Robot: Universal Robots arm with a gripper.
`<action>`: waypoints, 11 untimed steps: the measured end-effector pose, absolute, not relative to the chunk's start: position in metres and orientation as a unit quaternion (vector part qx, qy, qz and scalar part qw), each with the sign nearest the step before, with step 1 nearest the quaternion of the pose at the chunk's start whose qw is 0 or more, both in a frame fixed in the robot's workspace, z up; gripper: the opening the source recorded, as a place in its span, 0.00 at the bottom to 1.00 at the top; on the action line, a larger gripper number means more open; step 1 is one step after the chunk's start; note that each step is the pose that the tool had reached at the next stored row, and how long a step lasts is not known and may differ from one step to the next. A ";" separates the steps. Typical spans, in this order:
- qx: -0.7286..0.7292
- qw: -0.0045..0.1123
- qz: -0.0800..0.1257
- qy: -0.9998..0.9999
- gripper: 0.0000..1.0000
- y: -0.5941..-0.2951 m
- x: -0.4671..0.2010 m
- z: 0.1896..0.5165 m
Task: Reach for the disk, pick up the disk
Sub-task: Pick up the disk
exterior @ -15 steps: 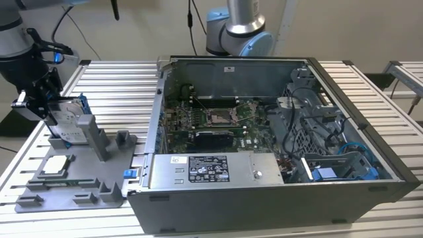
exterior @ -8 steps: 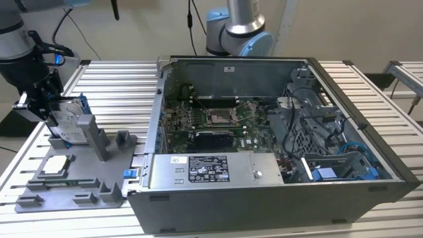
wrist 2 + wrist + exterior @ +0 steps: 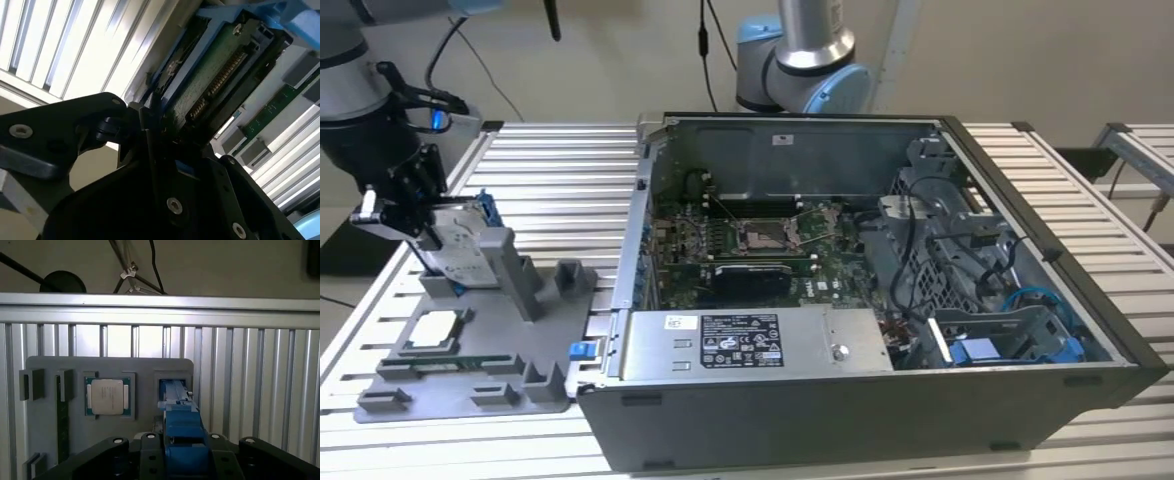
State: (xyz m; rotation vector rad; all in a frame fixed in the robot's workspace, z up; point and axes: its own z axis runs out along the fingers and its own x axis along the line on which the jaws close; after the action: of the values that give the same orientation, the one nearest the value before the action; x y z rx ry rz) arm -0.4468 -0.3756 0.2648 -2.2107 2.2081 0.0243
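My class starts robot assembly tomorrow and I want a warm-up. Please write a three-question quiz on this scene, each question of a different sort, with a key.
1. True or false: the disk lies flat inside the computer case.
2. Which thing is the gripper nearest to? A) the CPU chip B) the disk C) the power supply
3. Fill in: the CPU chip rests on the grey ___ beside the computer case.

Key
1. False. It stands upright on the grey tray, outside the computer case.
2. B
3. tray
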 end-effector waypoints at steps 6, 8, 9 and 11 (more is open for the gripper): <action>-0.707 0.009 0.008 0.707 0.00 -0.376 -0.447 0.265; -0.707 0.009 0.008 0.707 0.00 -0.376 -0.447 0.265; -0.707 0.009 0.008 0.707 0.00 -0.376 -0.447 0.265; -0.707 0.009 0.008 0.707 0.00 -0.376 -0.447 0.266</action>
State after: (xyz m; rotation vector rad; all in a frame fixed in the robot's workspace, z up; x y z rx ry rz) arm -0.4468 -0.3756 0.2662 -2.2105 2.2080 0.0242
